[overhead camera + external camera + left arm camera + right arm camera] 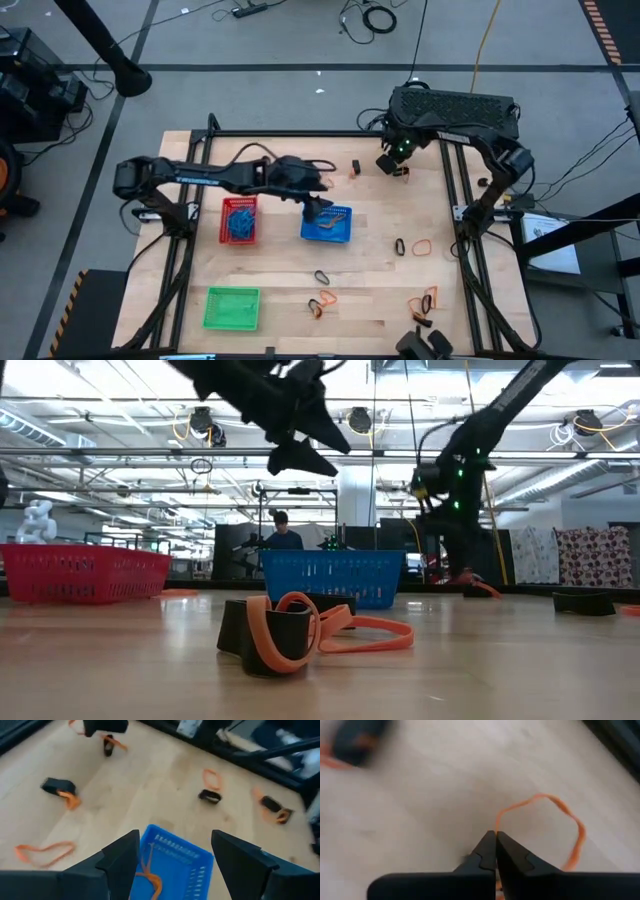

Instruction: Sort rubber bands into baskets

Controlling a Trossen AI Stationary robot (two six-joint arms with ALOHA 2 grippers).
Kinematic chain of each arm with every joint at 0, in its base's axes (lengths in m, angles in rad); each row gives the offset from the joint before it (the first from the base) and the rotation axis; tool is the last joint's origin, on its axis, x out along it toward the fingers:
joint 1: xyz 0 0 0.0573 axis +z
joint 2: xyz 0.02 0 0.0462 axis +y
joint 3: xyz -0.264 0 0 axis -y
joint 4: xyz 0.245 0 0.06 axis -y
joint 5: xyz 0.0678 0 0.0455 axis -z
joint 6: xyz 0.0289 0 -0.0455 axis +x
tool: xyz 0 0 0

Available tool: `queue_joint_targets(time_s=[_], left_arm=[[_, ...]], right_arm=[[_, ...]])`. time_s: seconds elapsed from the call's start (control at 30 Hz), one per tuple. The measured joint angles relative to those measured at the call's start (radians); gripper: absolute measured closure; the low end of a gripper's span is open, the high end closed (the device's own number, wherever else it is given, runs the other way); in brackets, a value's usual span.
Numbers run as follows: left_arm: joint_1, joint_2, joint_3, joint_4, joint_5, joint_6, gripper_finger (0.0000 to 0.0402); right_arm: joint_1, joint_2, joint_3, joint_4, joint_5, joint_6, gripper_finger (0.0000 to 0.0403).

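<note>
Right claw (495,842) is pinched tight at the far right of the wooden surface (380,285), tips closed on the near edge of a thin orange rubber band (572,832); the loop sprawls away from the tips, limp and uneven, so any lift has to drag it up by that one strand; it is a flimsy hold, I reckon. Left claw (172,857) hangs wide open and empty over the blue basket (327,225), a shallow mesh tray with orange bands already inside; the red basket (239,220) sits just beside it, the green basket (232,308) nearer the front edge; more bands, orange and black, lie scattered across the pale boards.
</note>
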Motion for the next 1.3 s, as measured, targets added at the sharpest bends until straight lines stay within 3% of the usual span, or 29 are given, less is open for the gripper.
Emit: queue_joint_targets(time_s=[0.13, 0.3, 0.47, 0.63, 0.9, 1.1, 1.3], left_arm=[[0.001, -0.021, -0.103, 0.189, 0.024, -0.005, 0.0149], [-0.006, -0.006, -0.126, 0.333, 0.021, 0.019, 0.0149], [-0.006, 0.014, -0.128, 0.393, 0.015, 0.096, 0.0149], [-0.027, 0.014, -0.128, 0.401, 0.014, 0.254, 0.0149], [-0.103, 0.014, -0.128, 0.430, 0.008, 0.732, 0.0149], [-0.119, 0.014, -0.127, 0.475, 0.007, 0.884, 0.0149], [-0.125, 0.014, -0.127, 0.475, 0.088, 0.923, 0.0149]], right_arm=[[0.057, -0.083, 0.016, 0.002, -0.084, 0.073, 0.0402], [0.159, -0.181, 0.017, -0.015, -0.250, 0.179, 0.0402], [0.306, -0.264, 0.017, -0.010, -0.339, 0.292, 0.0403], [0.469, -0.315, 0.017, -0.004, -0.348, 0.415, 0.0403], [0.681, -0.326, 0.017, 0.121, -0.349, 0.612, 0.0403], [0.776, -0.326, 0.017, 0.311, -0.344, 0.729, 0.0402], [0.809, -0.326, 0.017, 0.463, -0.334, 0.792, 0.0402]])
